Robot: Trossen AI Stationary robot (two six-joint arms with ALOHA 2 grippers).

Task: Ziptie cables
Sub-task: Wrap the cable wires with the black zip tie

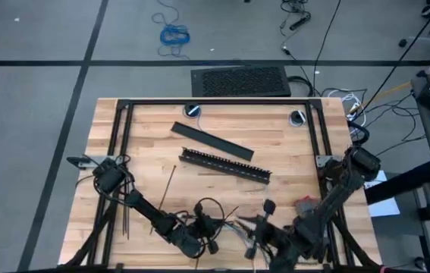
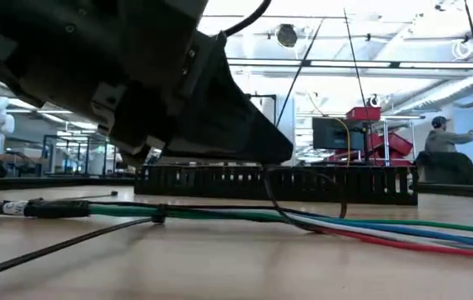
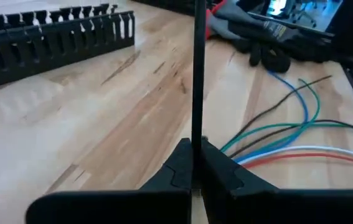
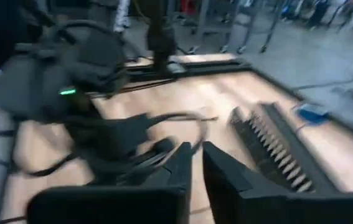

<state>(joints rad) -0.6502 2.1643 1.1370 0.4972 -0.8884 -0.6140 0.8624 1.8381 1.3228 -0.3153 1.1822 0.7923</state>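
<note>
From where I stand, no writing, label, brand, number or sign is legible anywhere on the worktop or around it.

- Table (image 1: 222, 121): pale wood planks w/ visible grain, black frame round the edge.
- Cables (image 3: 288, 134): green, blue, white, red, plus a dark one.
- Ziptie (image 3: 197, 74): black.
- Slotted bar (image 1: 226, 164): black, comb-like slots.
- Flat bar (image 1: 211, 141): plain black.
- Coiled cable (image 1: 174, 34), far floor: bright blue.
- Floor (image 1: 32, 91): grey w/ dark lines.
</note>
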